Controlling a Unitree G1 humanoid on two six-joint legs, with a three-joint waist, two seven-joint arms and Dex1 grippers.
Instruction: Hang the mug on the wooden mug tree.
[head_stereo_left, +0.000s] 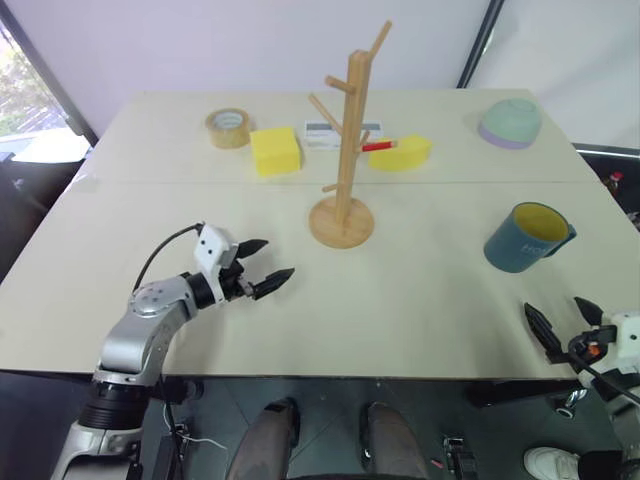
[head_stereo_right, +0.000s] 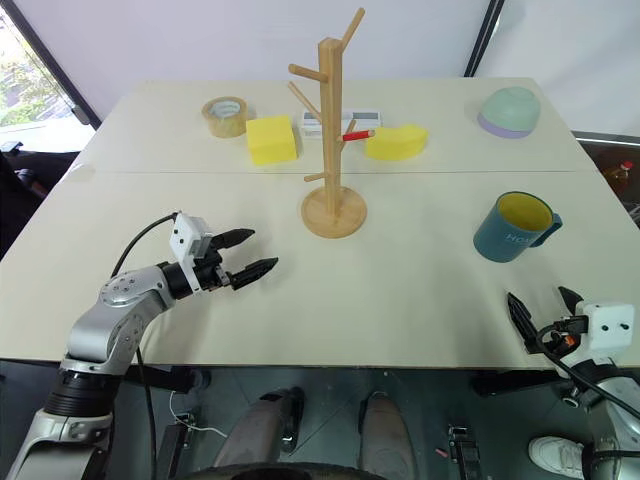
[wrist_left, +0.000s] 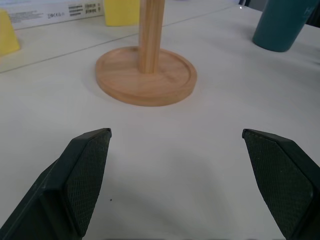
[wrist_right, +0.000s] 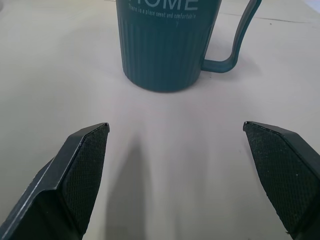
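- The mug (wrist_right: 165, 45) stands upright on the table's (head_stereo_right: 400, 290) right side, with "HOME" in white letters.
- The mug tree (head_stereo_right: 330, 140) stands mid-table, well apart from the mug.
- The right gripper (head_stereo_right: 545, 315) is wide and empty, near the mug.
- The left gripper (head_stereo_right: 245, 255) is wide and empty too.
- The table is plain cream, by a white wall.

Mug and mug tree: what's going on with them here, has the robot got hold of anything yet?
Nothing is held yet. The mug stands upright on the table, well to the right of the wooden mug tree, whose pegs are bare. The right hand is open, just short of the mug and pointing at it. The left hand is open too, over the table, pointing toward the tree's base.
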